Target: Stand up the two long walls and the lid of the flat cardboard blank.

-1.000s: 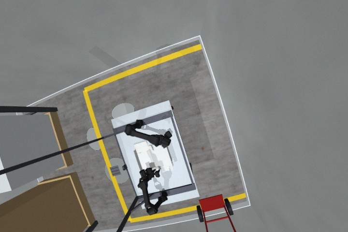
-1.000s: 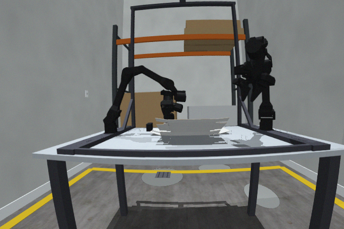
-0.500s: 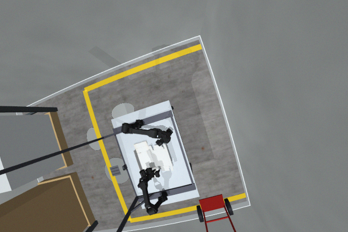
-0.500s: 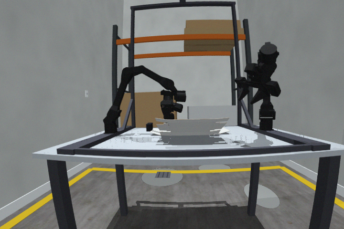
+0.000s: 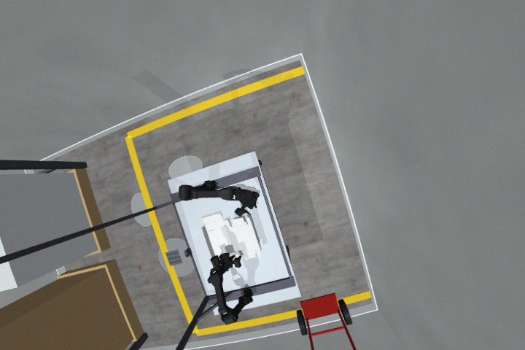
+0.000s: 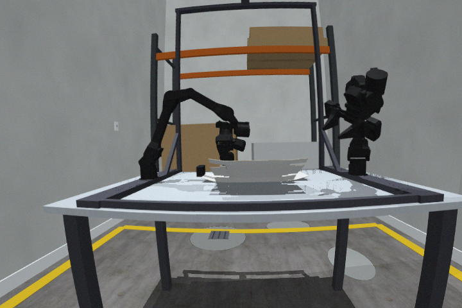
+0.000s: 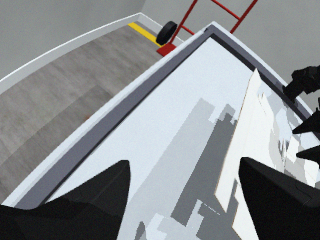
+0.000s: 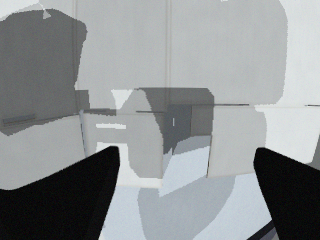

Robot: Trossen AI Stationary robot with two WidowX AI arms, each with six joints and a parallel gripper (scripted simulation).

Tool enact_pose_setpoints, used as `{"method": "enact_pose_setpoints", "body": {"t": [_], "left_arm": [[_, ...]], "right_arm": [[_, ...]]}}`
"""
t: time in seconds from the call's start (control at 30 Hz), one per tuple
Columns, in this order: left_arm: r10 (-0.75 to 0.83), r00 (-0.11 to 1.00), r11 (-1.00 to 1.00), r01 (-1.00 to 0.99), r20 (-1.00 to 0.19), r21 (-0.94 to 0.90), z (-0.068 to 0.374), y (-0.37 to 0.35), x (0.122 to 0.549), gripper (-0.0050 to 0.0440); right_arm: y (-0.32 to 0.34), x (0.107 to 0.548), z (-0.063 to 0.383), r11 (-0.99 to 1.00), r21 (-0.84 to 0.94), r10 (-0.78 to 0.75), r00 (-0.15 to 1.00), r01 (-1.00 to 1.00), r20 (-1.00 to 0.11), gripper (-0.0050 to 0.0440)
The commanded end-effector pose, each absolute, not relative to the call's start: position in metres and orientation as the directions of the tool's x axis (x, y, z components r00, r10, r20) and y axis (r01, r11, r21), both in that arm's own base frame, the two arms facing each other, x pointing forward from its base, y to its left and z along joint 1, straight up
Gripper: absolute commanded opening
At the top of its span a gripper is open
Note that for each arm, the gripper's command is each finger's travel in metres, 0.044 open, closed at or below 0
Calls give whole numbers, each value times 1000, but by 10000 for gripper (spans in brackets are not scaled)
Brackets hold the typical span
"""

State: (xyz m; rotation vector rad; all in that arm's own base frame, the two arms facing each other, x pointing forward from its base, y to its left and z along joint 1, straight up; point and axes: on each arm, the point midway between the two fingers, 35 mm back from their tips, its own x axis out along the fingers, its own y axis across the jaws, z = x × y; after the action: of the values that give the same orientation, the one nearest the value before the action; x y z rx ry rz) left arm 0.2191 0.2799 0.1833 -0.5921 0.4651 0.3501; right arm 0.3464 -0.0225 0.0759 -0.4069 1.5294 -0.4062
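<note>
The white cardboard blank (image 5: 216,237) (image 6: 260,171) (image 7: 245,135) (image 8: 225,50) lies mid-table. Its long panel on the exterior view's near side is raised and leans outward, casting a shadow; the far side is mostly hidden behind it. My left gripper (image 6: 332,133) (image 7: 185,167) is open and empty, high above the table and off the blank's end, on the exterior view's right. My right gripper (image 5: 235,252) (image 8: 189,156) is open, pointing down over the blank's opposite end, with small end flaps below and between its fingers in the right wrist view. Whether it touches the cardboard is unclear.
The table (image 5: 271,255) (image 6: 104,210) has a dark frame (image 6: 239,204) round its top and uprights at the back. A small black block (image 6: 200,171) is at the back, left of the blank in the exterior view. A red hand truck (image 5: 319,306) stands off the table.
</note>
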Motion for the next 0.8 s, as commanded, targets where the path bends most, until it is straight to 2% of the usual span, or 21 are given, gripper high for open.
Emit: {"method": "enact_pose_setpoints", "body": {"t": [0.0, 0.77], "left_arm": [[205, 887, 773, -407, -414, -487, 191, 275, 213, 276], [138, 983, 776, -183, -120, -604, 190, 231, 180, 276]], "right_arm": [[-21, 349, 84, 872, -488, -489, 25, 19, -872, 338], [-21, 349, 84, 872, -488, -489, 25, 19, -872, 338]]}}
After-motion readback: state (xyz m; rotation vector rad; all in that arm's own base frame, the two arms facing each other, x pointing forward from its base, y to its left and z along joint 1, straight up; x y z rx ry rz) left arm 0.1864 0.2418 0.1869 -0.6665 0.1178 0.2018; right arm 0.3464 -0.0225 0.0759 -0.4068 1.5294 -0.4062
